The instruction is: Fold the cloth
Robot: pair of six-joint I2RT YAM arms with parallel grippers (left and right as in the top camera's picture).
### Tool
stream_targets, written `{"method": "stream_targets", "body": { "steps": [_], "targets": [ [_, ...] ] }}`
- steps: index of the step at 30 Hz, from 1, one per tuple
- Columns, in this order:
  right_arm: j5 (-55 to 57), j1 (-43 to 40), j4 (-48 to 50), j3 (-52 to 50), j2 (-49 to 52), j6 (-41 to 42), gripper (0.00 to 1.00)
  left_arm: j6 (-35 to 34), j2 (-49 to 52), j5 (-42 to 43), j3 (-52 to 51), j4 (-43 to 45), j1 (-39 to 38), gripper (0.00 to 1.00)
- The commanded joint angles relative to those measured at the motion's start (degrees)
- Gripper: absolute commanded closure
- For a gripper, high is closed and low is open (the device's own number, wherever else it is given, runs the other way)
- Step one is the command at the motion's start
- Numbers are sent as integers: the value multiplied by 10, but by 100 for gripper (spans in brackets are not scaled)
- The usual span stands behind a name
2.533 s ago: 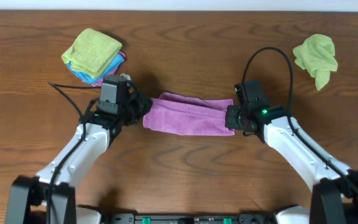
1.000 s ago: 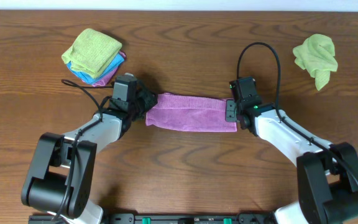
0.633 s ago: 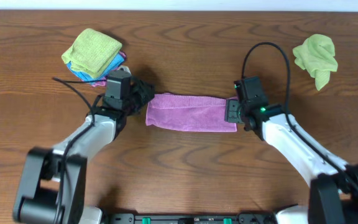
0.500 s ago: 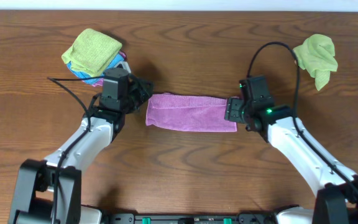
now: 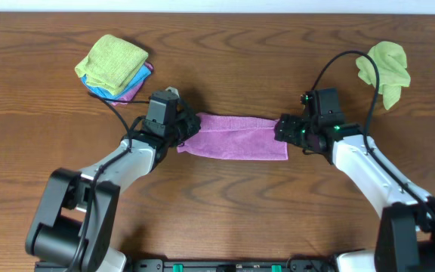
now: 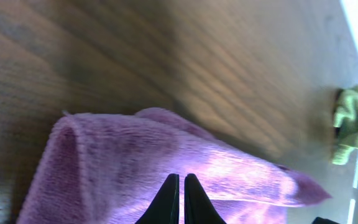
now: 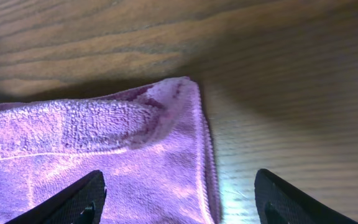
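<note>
Closing at the left end and letting go at the right, the cloth was left as 1 narrow folded strip in the middle of the surface.
Within the last second the left tool was pressed together at the strip's left end, though a catch on the fabric could not be confirmed. The right tool was spread and drawn just off the right end. A fold across the length was judged to come next. The stack of folded cloths and the crumpled green cloth lay well apart, and nothing was seen in the way.
</note>
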Motion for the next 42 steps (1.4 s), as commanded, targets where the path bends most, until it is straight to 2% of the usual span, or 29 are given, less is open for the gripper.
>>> {"method": "stream_targets", "body": {
  "steps": [1, 13, 18, 26, 42],
  "targets": [
    [-29, -3, 7, 10, 28, 11, 23, 0, 20, -20, 9, 1, 0, 94],
    [-29, -3, 50, 10, 71, 55, 23, 2, 50, -42, 9, 0, 0, 94],
    [-87, -3, 72, 10, 71, 54, 18, 2, 61, -42, 9, -3, 0, 94],
    [-117, -7, 69, 10, 71, 59, 15, 2, 61, -43, 9, -4, 0, 94],
    [-41, -11, 83, 10, 95, 97, 11, 2, 61, -40, 9, -4, 0, 94]
  ]
}}
